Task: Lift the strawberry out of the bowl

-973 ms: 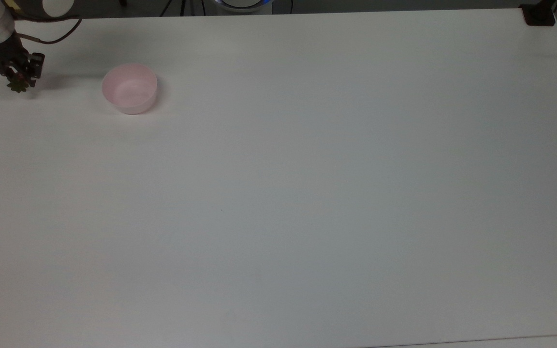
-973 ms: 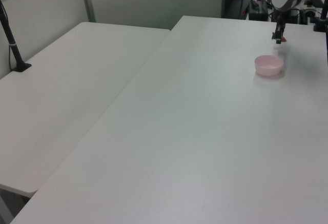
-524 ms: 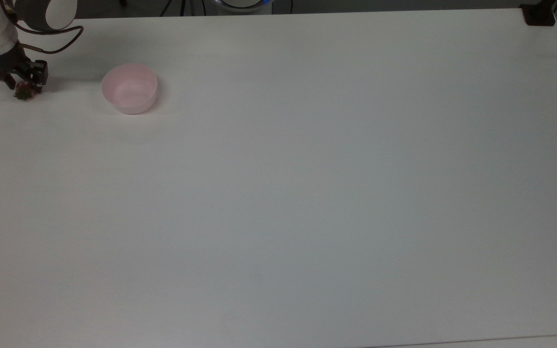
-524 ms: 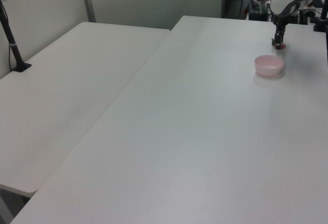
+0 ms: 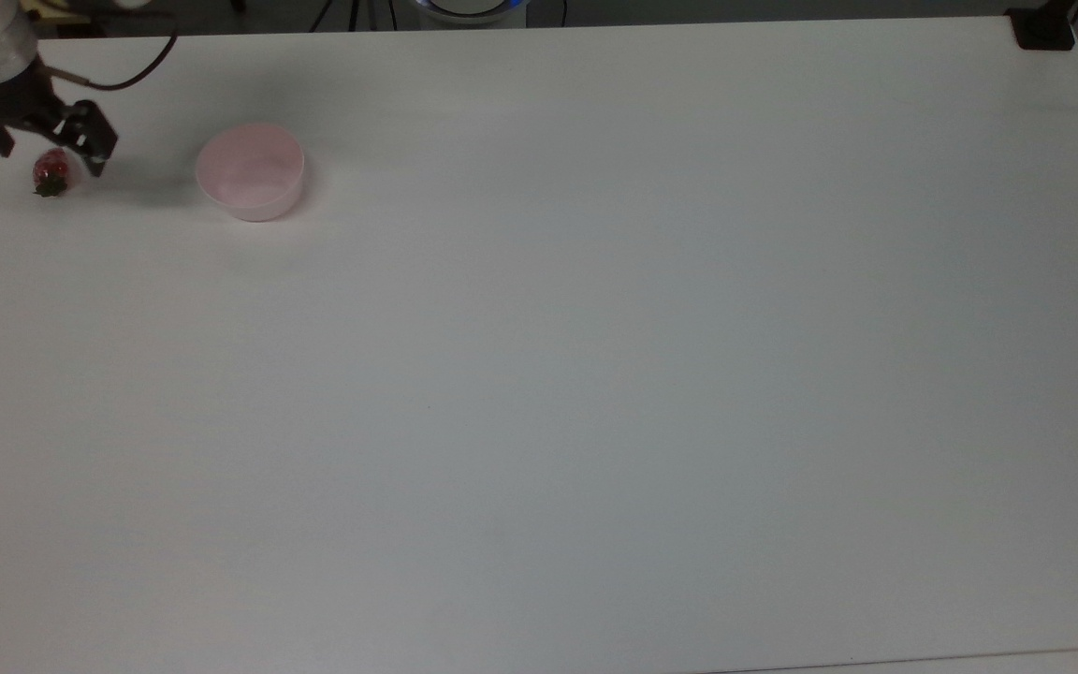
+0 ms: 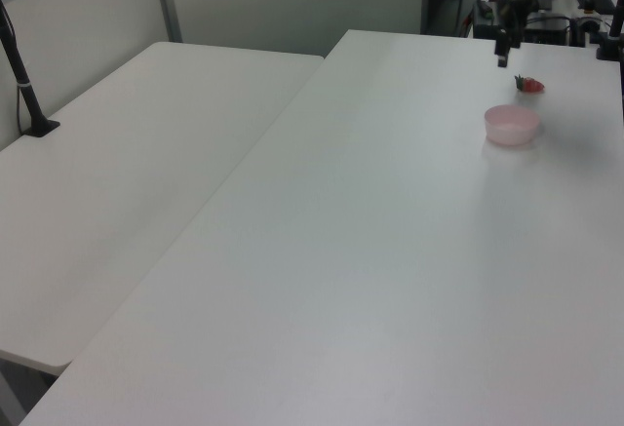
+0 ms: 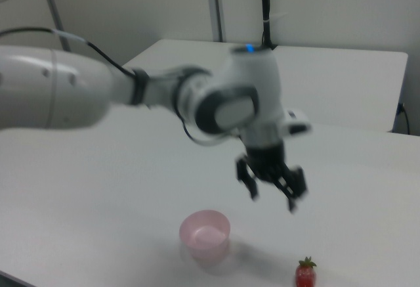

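A small red strawberry (image 5: 50, 174) with a green cap lies on the white table, left of the pale pink bowl (image 5: 251, 171) in the top view. The bowl holds nothing. In the right view the strawberry (image 7: 304, 273) stands on the table to the right of the bowl (image 7: 205, 235). My gripper (image 5: 49, 147) hangs open well above the strawberry and off to one side, with nothing between its fingers; in the right view the gripper (image 7: 273, 192) is clear of the table. In the left view the strawberry (image 6: 529, 84) lies beyond the bowl (image 6: 512, 124), with the gripper (image 6: 503, 54) above and left of it.
The white table (image 5: 595, 374) stretches wide to the top view's right of the bowl. A second table (image 6: 127, 182) adjoins it on the left view's left. A black post base (image 5: 1042, 28) sits at the top view's far right corner.
The gripper has opened, let go of the strawberry and risen. The strawberry now rests on the table outside the bowl.
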